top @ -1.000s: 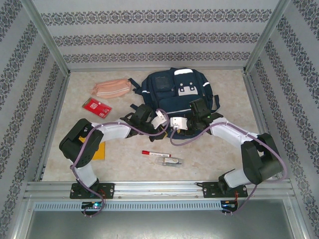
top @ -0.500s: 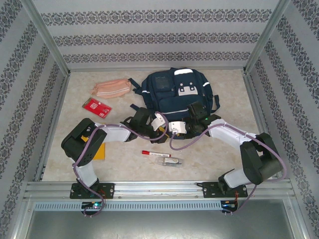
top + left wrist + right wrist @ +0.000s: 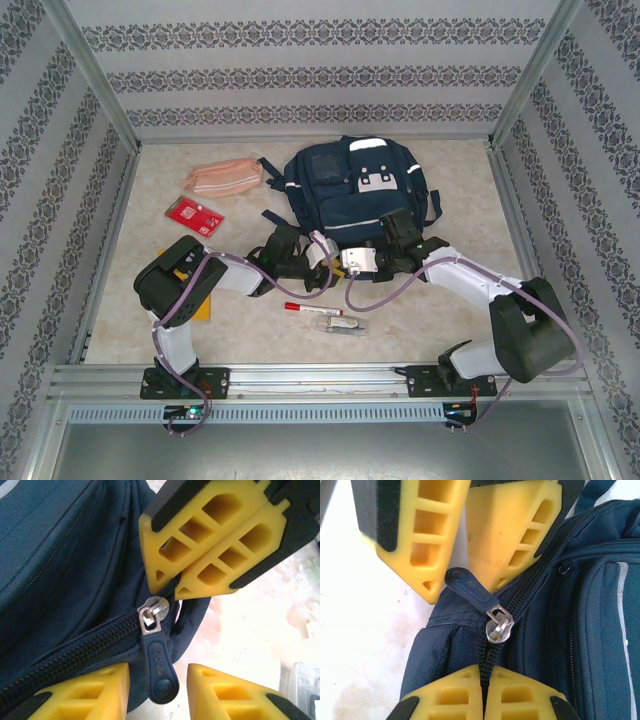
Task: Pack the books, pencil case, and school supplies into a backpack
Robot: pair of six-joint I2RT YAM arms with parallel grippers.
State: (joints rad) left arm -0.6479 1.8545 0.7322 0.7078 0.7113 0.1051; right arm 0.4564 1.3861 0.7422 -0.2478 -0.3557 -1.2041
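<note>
Backpack (image 3: pixel 345 185) zipper pull (image 3: pixel 159 672) between parted left jaws, right jaws tight on zip

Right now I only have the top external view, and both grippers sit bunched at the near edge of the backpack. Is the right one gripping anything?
Observer: Yes. In the right wrist view, the right gripper is shut on the zip track at the edge of the backpack.
Operator: And the left one, has it got the zip pull?
Observer: Not gripped. In the left wrist view, the left gripper is open, with its fingers on either side of the zip pull.
</note>
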